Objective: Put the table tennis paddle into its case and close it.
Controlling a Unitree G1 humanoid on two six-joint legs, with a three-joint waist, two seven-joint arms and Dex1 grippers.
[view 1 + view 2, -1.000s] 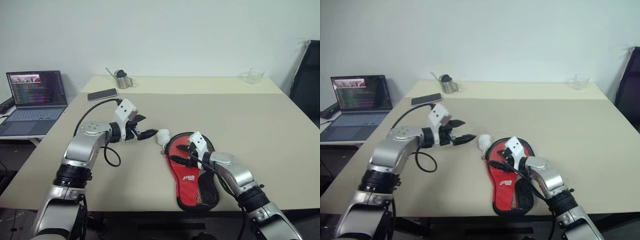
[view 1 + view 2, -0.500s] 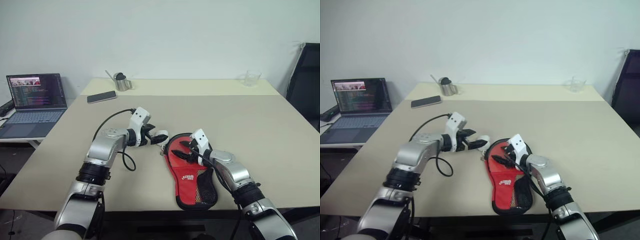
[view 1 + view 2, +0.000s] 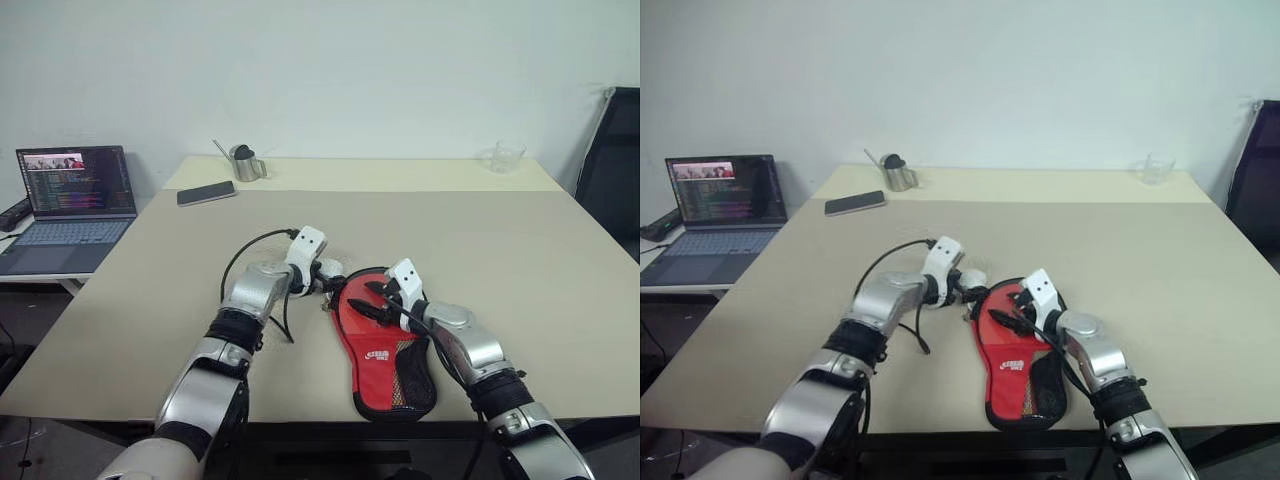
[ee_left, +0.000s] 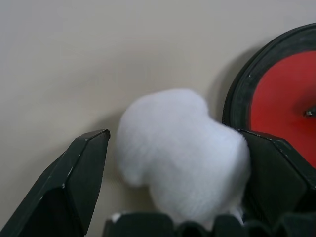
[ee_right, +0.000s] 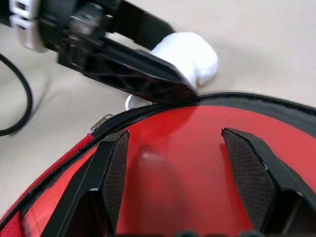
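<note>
Now the left gripper (image 4: pixel 170 197) stands wide open around a soft white lump (image 4: pixel 180 148) touching the red-and-black paddle-shaped zip case (image 3: pixel 385 345) near the table's front edge. The right gripper (image 5: pixel 190 163) hovers part-open over its red face. Closing could pinch the case rim; I cannot see the paddle itself.

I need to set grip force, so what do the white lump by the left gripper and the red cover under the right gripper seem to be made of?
The fluffy white lump looks like soft cotton or fleece: a fuzzy, matte outline with no hard edge. The red paddle-shaped zip case seems to be woven fabric with a black mesh pocket and black zip edging. Its red round face looks smooth with a faint sheen, possibly coated fabric.
</note>
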